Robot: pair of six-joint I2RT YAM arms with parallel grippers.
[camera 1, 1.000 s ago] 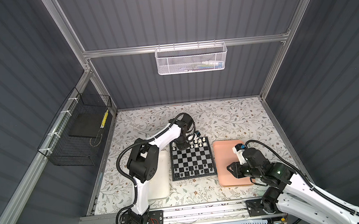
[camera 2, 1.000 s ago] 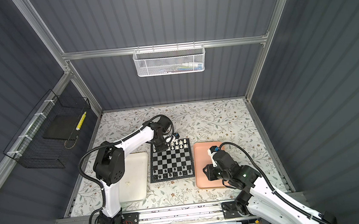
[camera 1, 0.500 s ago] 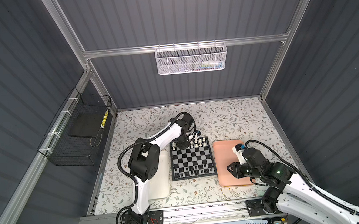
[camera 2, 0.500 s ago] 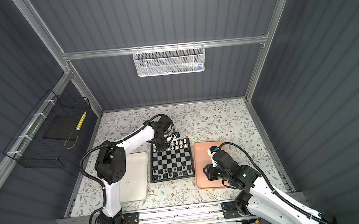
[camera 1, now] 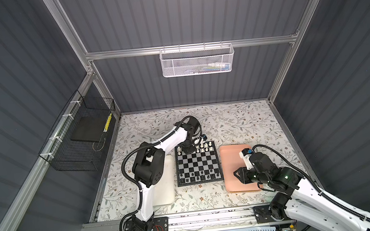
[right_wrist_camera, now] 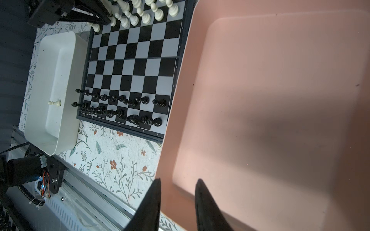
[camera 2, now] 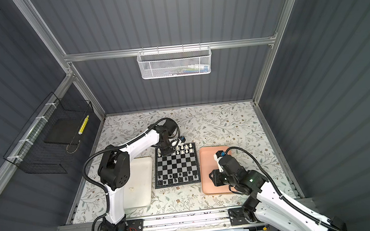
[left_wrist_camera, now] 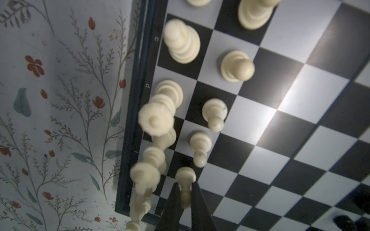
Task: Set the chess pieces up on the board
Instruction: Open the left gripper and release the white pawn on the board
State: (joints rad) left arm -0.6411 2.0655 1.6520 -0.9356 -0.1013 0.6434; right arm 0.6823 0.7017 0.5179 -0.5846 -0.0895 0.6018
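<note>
pawn [left_wrist_camera: 185, 175] clamped in left end effector [left_wrist_camera: 185, 185] near board [left_wrist_camera: 300, 90] rim, right end effector [right_wrist_camera: 178, 181] apart

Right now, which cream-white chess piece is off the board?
The lone piece in the white tray; all the others are at the far rows of the board.

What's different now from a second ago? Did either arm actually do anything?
Hardly anything. The left claw stays pinched on a small cream-white pawn among the white rows at the far end of the black-and-silver chequered chessboard. Its arm shifted only a hair, and nothing was let go. The right claw still waits open and empty over the salmon-pink tray. The black chessmen stand unmoved.
</note>
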